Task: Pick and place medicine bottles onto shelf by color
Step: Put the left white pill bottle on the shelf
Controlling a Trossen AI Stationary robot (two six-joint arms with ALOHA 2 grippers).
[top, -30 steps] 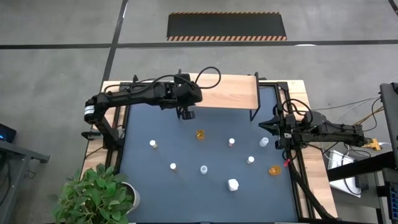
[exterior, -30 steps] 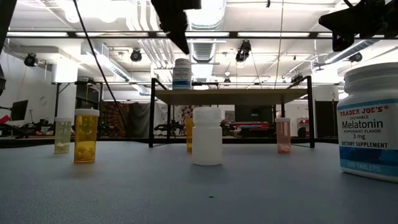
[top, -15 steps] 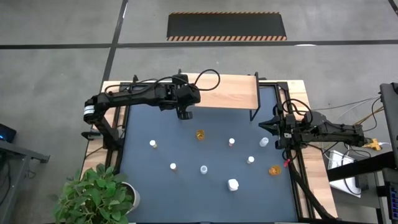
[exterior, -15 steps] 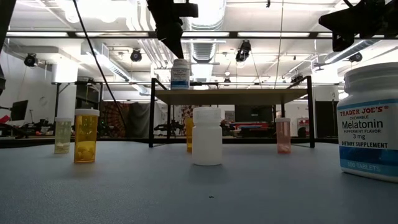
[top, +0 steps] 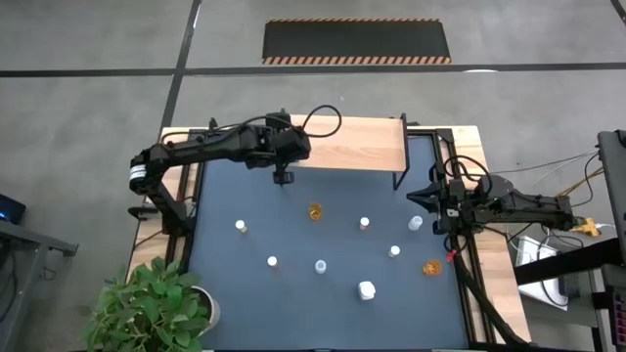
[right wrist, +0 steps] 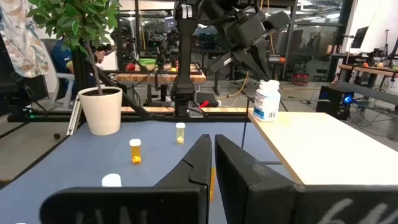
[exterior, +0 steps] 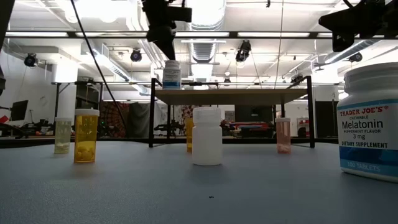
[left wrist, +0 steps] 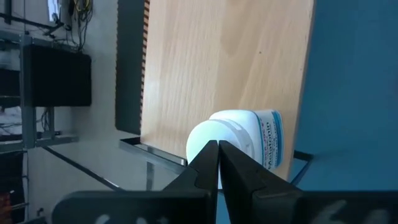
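The shelf (top: 352,145) (exterior: 230,96) is a light-wood board on black legs at the mat's far edge. One white bottle with a blue label (exterior: 171,74) (left wrist: 255,140) stands upright near its left end; in the high view the arm hides it. My left gripper (top: 283,180) (exterior: 166,55) (left wrist: 217,152) is shut right over that bottle's cap. Several small bottles stand on the blue mat, among them an amber one (top: 314,211) and a white one (top: 367,289). My right gripper (top: 411,196) (right wrist: 212,155) waits, shut, at the mat's right edge. My left gripper comes at the white bottle from above and somewhat from the left, its shut fingertips at the cap (left wrist: 202,140). The fingers themselves cover the place of contact, so I cannot tell whether they touch it. The bottle stands upright on the shelf board.
In the low view a large Melatonin bottle (exterior: 370,121) stands close at the right, and a white bottle (exterior: 207,137) and an amber one (exterior: 86,135) stand in front of the shelf. A potted plant (top: 156,303) sits at the near left corner.
My left gripper has moved toward the table's left along the shelf, staying shut. The white bottle on the shelf has slid left with it, still upright, and now stands nearer the shelf's left end.
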